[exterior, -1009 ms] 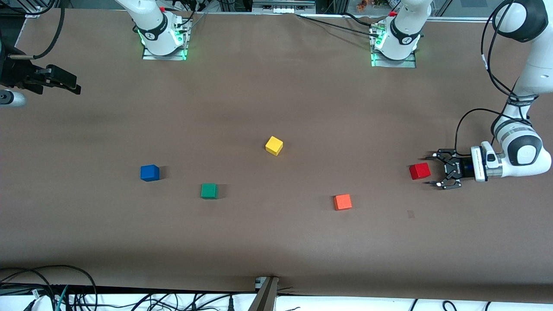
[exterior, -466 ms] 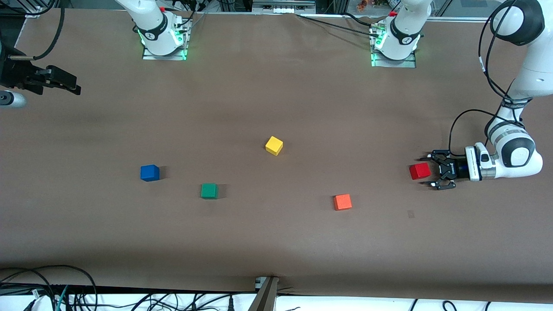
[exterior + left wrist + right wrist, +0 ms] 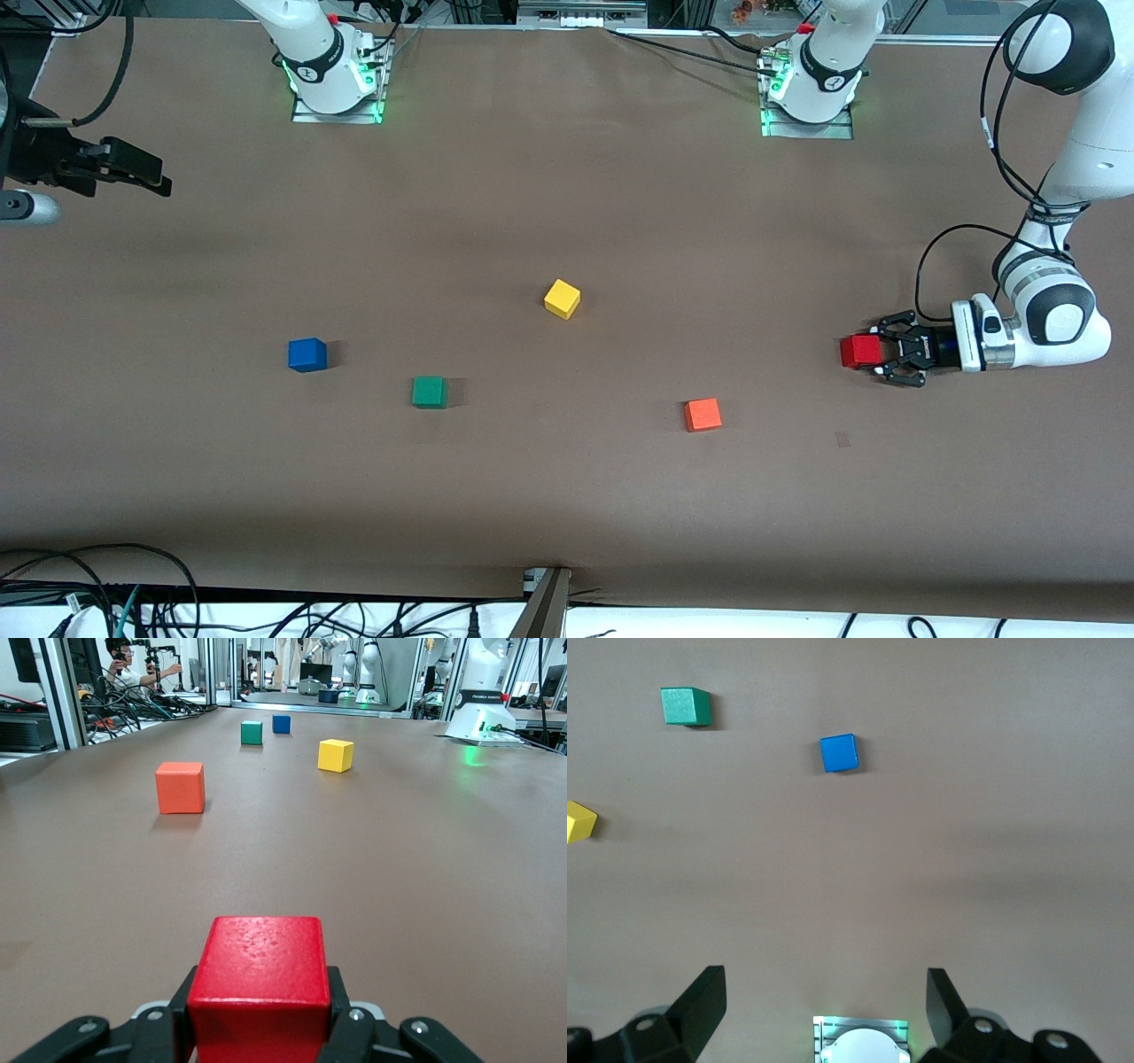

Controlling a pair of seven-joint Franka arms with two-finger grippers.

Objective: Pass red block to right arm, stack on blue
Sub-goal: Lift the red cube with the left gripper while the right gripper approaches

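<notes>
The red block (image 3: pixel 858 351) sits on the brown table near the left arm's end. My left gripper (image 3: pixel 873 354) lies level with the table and is shut on it, one finger on each side. In the left wrist view the red block (image 3: pixel 261 979) fills the space between the black fingers (image 3: pixel 347 1036). The blue block (image 3: pixel 306 354) stands alone toward the right arm's end, and also shows in the right wrist view (image 3: pixel 838 753). My right gripper (image 3: pixel 142 175) waits open and empty, up in the air over that end of the table.
A green block (image 3: pixel 429 391) sits beside the blue one, slightly nearer the front camera. A yellow block (image 3: pixel 562 298) is mid-table. An orange block (image 3: pixel 702 414) lies between the green and red ones. Both arm bases (image 3: pixel 335 84) (image 3: pixel 808 93) stand along the table's back edge.
My left gripper slid toward the red block and its fingers went from wide open to shut on it. The block stayed in place. The right arm barely moved.
</notes>
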